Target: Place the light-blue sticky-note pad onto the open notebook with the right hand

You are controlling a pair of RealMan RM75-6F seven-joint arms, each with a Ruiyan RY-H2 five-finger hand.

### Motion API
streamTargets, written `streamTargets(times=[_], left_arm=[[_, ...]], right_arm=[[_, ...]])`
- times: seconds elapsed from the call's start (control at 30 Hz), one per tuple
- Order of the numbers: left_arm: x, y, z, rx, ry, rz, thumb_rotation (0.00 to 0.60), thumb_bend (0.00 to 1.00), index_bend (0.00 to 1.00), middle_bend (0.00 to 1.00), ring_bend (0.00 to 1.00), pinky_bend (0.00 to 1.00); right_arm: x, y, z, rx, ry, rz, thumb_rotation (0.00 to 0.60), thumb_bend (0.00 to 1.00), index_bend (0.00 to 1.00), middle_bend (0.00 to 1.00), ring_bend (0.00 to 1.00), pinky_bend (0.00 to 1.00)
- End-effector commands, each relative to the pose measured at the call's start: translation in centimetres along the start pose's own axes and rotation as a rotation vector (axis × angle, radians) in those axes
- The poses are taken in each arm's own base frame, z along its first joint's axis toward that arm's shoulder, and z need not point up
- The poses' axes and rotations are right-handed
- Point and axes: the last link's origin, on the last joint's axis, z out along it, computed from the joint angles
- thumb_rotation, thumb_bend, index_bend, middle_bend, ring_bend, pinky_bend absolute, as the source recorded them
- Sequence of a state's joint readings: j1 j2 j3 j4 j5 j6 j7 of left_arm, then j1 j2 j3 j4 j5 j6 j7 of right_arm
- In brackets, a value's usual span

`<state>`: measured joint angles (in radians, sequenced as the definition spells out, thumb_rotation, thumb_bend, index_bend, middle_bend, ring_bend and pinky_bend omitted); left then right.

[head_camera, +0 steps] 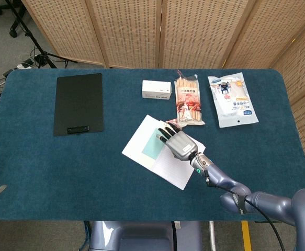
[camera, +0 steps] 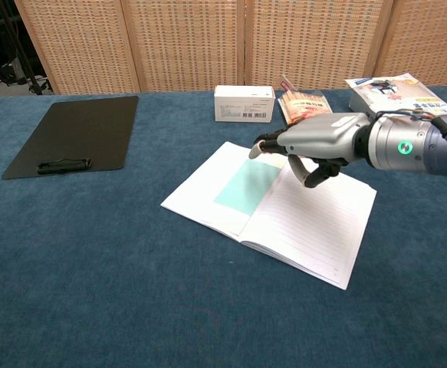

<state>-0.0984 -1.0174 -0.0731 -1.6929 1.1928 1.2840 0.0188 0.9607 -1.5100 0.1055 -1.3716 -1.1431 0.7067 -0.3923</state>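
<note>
Chest view: right hand point(camera: 315, 146) right of centre, palm down, hovering over open notebook point(camera: 307, 222), fingers point(camera: 273, 143) loosely spread and slightly curled, holding nothing. Left hand's fingertips just in head view, at left edge. Light-blue sticky-note pad point(camera: 246, 185) flat on notebook's left page, mid-frame, fingertips just over its upper right corner; contact or clear, can't tell. Placement looks still under way.

Risks, as judgement: fingertips so near pad corner could drag or flick it off page if hand sweeps low; thin paper pages could lift or crease w/ a snag; wrist close to snack packets point(head_camera: 189, 102) behind, could nudge them on pull-back.

Materials: pad thin, matte, rectangular, light; notebook soft, lined white paper, slight spine ridge; table point(head_camera: 47, 167) covered in dark blue napped cloth, grippy; hand shell smooth grey metal/plastic, dark fingertips.
</note>
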Motion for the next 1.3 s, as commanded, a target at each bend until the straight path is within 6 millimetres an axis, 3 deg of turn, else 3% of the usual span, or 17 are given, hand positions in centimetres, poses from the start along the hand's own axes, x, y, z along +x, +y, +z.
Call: streamTargets(times=[0.03, 0.5, 0.77, 1.3], left_arm=[[0.0, 0.0, 0.0, 0.000, 0.000, -0.001, 0.600, 0.00, 0.00, 0.00, 0.00, 0.00], [-0.1, -0.2, -0.2, 0.006, 0.002, -0.006, 0.600, 0.00, 0.00, 0.00, 0.00, 0.00], [0.0, -0.3, 0.0, 0.013, 0.001, -0.012, 0.600, 0.00, 0.00, 0.00, 0.00, 0.00], [0.0, -0.4, -0.2, 0.015, -0.001, -0.012, 0.600, 0.00, 0.00, 0.00, 0.00, 0.00]], right_arm=[[-0.7, -0.4, 0.2, 0.005, -0.019, -0.010, 0.600, 1.00, 0.06, 0.00, 0.00, 0.05], [-1.6, -1.6, 2.1, 0.000, -0.027, 0.016, 0.600, 1.00, 0.06, 0.00, 0.00, 0.05], [-2.4, -1.4, 2.0, -0.006, -0.064, 0.013, 0.600, 1.00, 0.07, 0.00, 0.00, 0.05], [-3.1, -2.6, 1.9, 0.024, -0.052, -0.012, 0.600, 1.00, 0.08, 0.00, 0.00, 0.05]])
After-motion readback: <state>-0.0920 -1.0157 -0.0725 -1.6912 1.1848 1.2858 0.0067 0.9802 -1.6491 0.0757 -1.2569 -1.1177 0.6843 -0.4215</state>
